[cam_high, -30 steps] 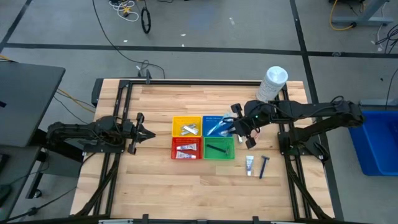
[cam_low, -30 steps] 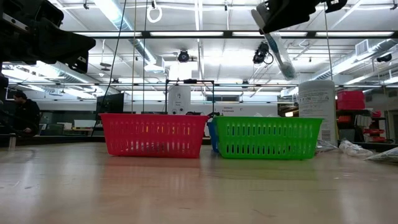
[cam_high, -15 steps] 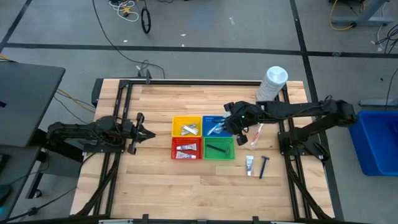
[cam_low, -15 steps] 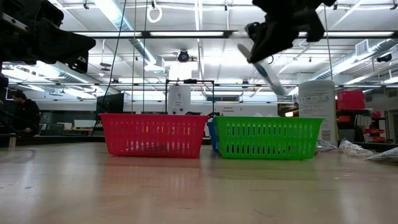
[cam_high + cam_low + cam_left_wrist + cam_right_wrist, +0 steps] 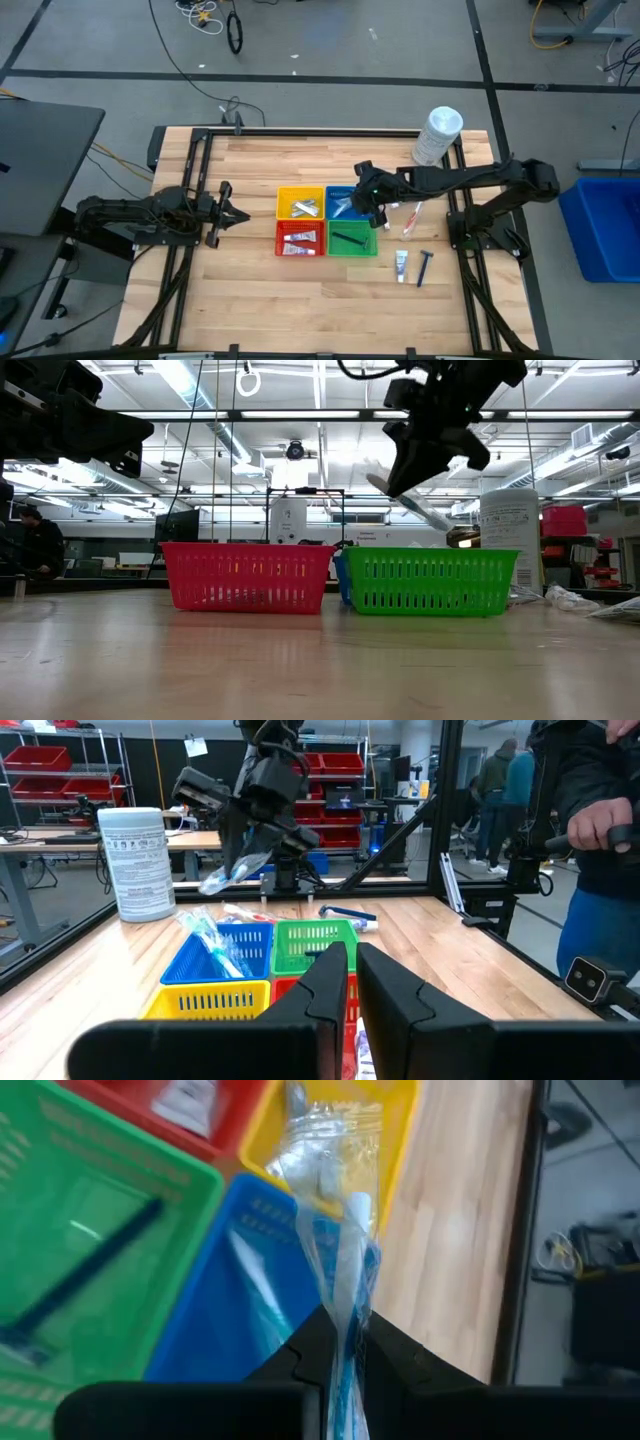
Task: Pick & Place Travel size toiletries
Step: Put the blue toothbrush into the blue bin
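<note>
Above the blue basket (image 5: 215, 1305), right gripper (image 5: 335, 1355) pinches a wrapped toothbrush (image 5: 335, 1230).

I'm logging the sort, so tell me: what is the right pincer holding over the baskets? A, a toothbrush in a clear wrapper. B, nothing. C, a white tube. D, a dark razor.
A: the right pincer is shut on a clear-wrapped toothbrush, held above the blue basket.
</note>
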Available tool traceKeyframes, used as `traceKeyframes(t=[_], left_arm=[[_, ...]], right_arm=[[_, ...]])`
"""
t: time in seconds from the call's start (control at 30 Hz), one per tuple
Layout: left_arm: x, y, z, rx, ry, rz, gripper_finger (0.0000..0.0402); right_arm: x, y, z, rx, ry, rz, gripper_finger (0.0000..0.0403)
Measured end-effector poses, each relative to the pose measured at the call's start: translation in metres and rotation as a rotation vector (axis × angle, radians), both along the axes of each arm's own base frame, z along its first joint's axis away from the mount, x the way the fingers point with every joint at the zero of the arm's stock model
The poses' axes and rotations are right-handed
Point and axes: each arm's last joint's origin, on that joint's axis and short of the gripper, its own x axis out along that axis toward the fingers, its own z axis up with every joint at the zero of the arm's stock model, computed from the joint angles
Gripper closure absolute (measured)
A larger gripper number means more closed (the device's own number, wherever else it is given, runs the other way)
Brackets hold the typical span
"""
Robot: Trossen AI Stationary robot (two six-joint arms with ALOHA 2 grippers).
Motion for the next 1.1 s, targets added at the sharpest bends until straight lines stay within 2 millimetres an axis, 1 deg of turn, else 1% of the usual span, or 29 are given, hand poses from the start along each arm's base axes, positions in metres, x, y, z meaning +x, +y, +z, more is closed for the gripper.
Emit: traceKeyframes(t=[0.33, 0.63, 0.87, 1.1], left_arm=[[0.0, 0.0, 0.0, 0.0, 0.0, 0.0, 0.0369], [0.0, 0.0, 0.0, 0.0, 0.0, 0.0, 0.0369], [0.0, 0.0, 0.0, 0.0, 0.0, 0.0, 0.0369], [0.0, 0.0, 0.0, 0.0, 0.0, 0.0, 0.0369]], right_arm=[[0.009, 0.002, -0.016, -0.036, 0.059, 0.013, 0.0364], [0.02, 0.012, -0.04, -0.238, 0.173, 0.02, 0.0364], [0.025, 0.018, -0.054, -0.248, 0.218, 0.041, 0.0364], [0.026, 0.019, -0.057, -0.268, 0.225, 0.035, 0.0364]])
